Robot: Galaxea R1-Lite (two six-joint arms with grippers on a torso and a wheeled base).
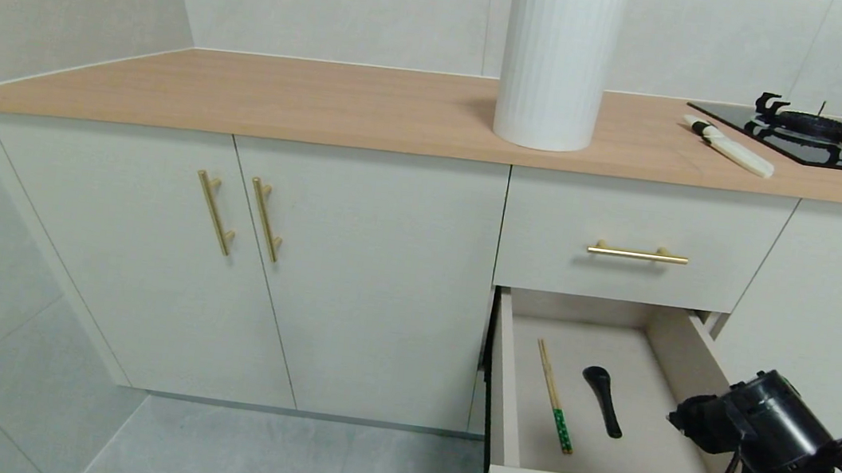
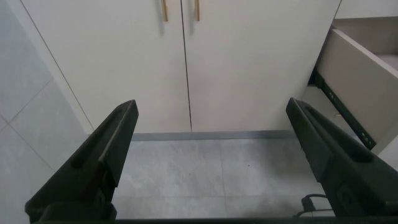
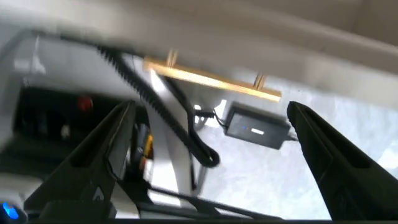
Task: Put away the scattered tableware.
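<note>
A lower drawer (image 1: 508, 384) stands pulled out under the counter. Inside it lie a pair of wooden chopsticks with green ends (image 1: 555, 398) and a black spoon (image 1: 602, 399). A cream-white knife-like utensil (image 1: 728, 146) rests on the wooden counter (image 1: 285, 99) beside the stove. My right arm (image 1: 764, 447) is low, at the drawer's front right corner. My right gripper (image 3: 210, 109) is open, just in front of the drawer's gold handle (image 3: 211, 79), with nothing between the fingers. My left gripper (image 2: 211, 106) is open and empty, facing the cabinet doors (image 2: 186, 62) low over the floor.
A tall white ribbed cylinder (image 1: 557, 64) stands on the counter. A black gas stove (image 1: 827, 138) is at the far right. The upper drawer (image 1: 639, 243) is closed. Two closed cabinet doors (image 1: 240, 270) are to the left. The open drawer's side (image 2: 357, 74) juts out near my left gripper.
</note>
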